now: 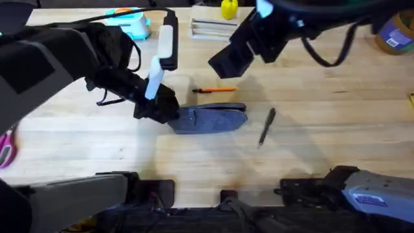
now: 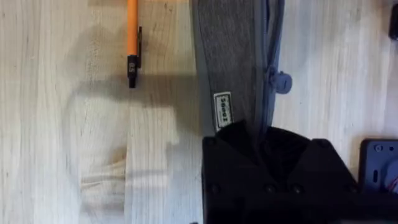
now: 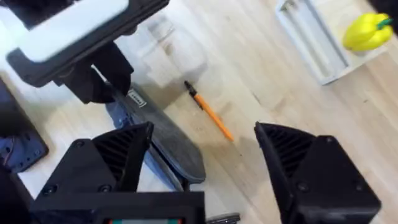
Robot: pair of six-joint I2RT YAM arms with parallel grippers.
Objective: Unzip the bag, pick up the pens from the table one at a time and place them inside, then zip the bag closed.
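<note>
The blue-grey bag [image 1: 210, 119] lies flat mid-table, its zipper running along one long edge with the small pull [image 2: 280, 81] near the held end. My left gripper [image 1: 165, 110] is shut on the bag's left end, and the fabric [image 2: 233, 62] runs in between its black fingers [image 2: 255, 144]. The orange pen [image 1: 217, 90] lies just behind the bag, also seen as the orange pen [image 2: 132, 37] and the orange pen [image 3: 210, 115]. A black pen [image 1: 267, 125] rests to the bag's right. My right gripper [image 1: 226, 59] hangs open above the table behind the bag [image 3: 171, 143], holding nothing.
Pink-handled scissors [image 1: 5, 149] lie at the far left edge. At the back stand a teal object [image 1: 129, 23], a clear tray [image 1: 213, 27], a yellow toy [image 1: 228, 8] and a brown jar [image 1: 394, 32]. Bare wood lies in front of the bag.
</note>
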